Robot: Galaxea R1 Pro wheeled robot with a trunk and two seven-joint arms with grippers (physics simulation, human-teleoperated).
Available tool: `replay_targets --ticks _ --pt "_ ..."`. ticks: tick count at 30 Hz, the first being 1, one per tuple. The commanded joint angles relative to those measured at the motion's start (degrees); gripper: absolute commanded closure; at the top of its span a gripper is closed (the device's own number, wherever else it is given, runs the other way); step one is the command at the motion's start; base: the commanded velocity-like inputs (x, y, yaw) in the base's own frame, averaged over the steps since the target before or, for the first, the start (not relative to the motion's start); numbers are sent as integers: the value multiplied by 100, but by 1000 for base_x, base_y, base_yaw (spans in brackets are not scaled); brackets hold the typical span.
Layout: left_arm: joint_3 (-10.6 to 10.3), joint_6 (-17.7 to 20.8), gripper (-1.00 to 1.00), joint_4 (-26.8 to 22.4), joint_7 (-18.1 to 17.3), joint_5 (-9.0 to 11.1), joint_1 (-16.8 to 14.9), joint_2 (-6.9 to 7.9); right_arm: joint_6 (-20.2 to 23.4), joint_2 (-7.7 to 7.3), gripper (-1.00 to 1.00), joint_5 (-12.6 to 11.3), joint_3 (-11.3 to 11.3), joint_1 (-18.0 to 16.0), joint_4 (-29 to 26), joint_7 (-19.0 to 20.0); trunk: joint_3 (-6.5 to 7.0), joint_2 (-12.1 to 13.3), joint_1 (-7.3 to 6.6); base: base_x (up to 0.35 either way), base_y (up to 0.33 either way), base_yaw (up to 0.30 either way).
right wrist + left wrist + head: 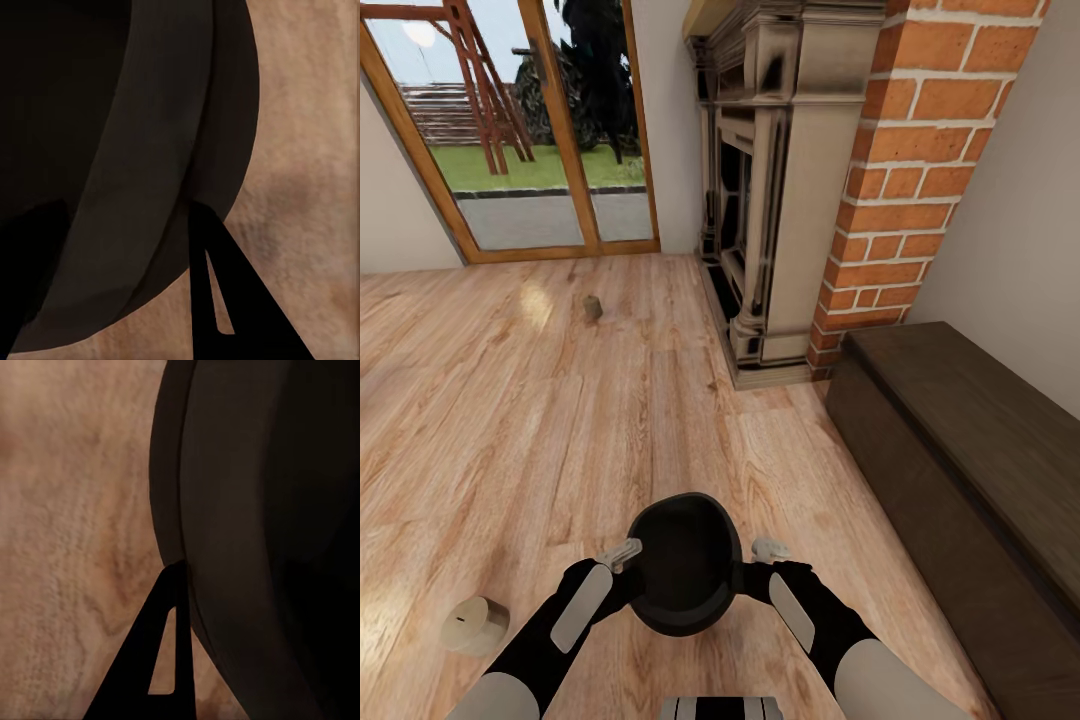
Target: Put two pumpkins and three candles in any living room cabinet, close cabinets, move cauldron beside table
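Left claw (628, 560) clamped on the cauldron (685, 562) rim; right claw (752, 565) clamped on the opposite rim.

Two candles (475, 625) (592, 307), one cauldron (683, 575), one cabinet (970, 470)

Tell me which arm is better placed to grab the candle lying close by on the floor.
Left. The near candle lies beside the left gripper, though both grippers now clamp the cauldron.
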Motion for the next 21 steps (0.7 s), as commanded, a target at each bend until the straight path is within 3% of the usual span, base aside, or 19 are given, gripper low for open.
replay_targets --ticks 1,21 --pt "-18 -55 100 -10 28 188 -1 -1 17 0 100 -113 24 -1 -10 -14 -5 -2 0 0 0 0" --pt "8 -63 100 -25 42 197 -1 22 17 0 100 -113 22 -1 -10 -13 -5 -2 0 0 0 0"
